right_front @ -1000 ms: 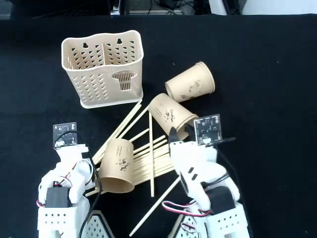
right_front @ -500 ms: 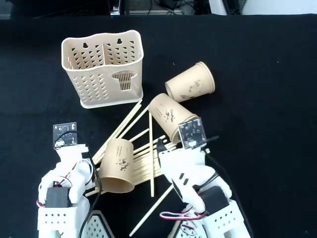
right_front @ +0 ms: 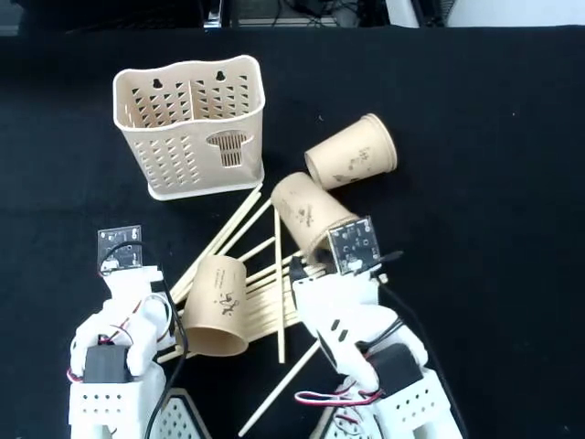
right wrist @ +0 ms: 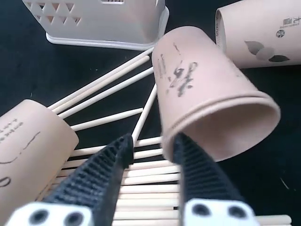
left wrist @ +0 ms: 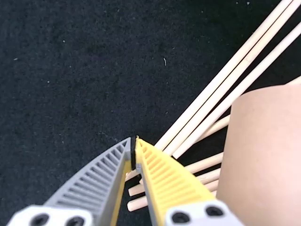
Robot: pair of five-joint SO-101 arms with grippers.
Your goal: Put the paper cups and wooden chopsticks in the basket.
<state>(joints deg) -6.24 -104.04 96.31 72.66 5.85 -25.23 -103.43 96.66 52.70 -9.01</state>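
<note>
Three brown paper cups lie on their sides: one (right_front: 352, 153) farthest back, a middle cup (right_front: 309, 212) and a near cup (right_front: 218, 305) on top of the fanned wooden chopsticks (right_front: 265, 293). The beige slotted basket (right_front: 189, 123) stands upright at the back left. My right gripper (right wrist: 153, 143) is open at the middle cup (right wrist: 207, 99), one black finger (right wrist: 188, 155) against its rim, the other over chopsticks (right wrist: 108, 84). My left gripper (left wrist: 133, 147) is shut on nothing, its tip over chopstick ends (left wrist: 225, 89) beside the near cup (left wrist: 263, 150).
The table is covered in black cloth (right_front: 494, 183), with open room on the right and far left. The left arm (right_front: 119, 320) and right arm (right_front: 356, 315) sit at the near edge. The basket (right wrist: 103, 19) stands just beyond the chopsticks.
The right arm has swung left towards the middle cup, and that cup has been nudged slightly to the left. The left arm has not moved.
</note>
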